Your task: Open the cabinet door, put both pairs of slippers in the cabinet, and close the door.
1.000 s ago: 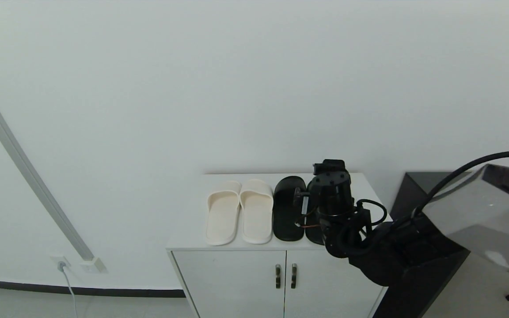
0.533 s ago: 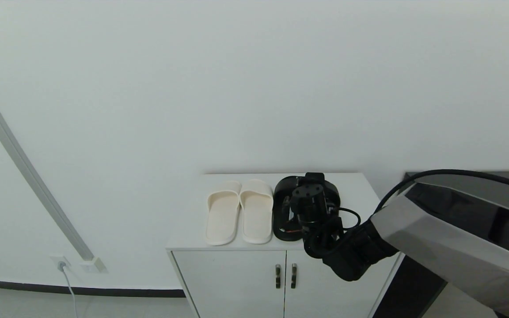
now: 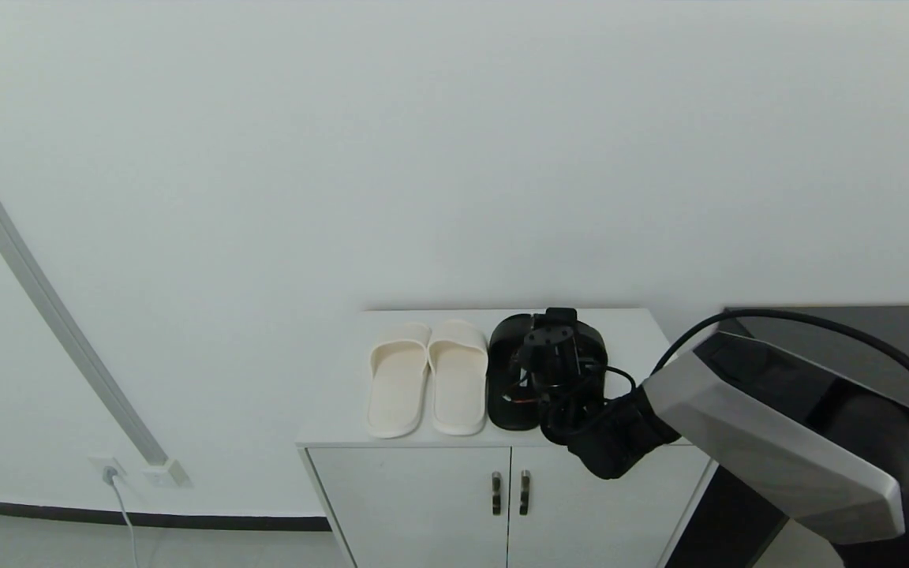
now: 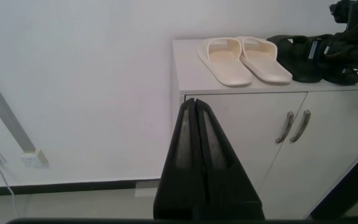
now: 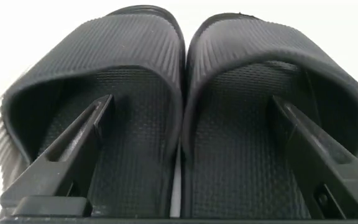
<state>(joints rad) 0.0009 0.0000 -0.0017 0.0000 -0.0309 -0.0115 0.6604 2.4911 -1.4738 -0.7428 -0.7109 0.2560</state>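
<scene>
Cabinet (image 3: 340, 410) top carries two pairs side by side, toes toward the wall: cream slippers (image 3: 428, 379) on the robot's left, black slippers (image 3: 506, 379) just beside them on the right. Both doors (image 3: 415, 505) below the top are closed.

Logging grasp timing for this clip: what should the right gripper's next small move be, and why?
Probably close the right gripper. Its open fingers sit one inside each of the ribbed black rubber slippers, straddling their adjacent inner sides, so closing should pinch the pair together. Note that the white cabinet doors are shut.
</scene>
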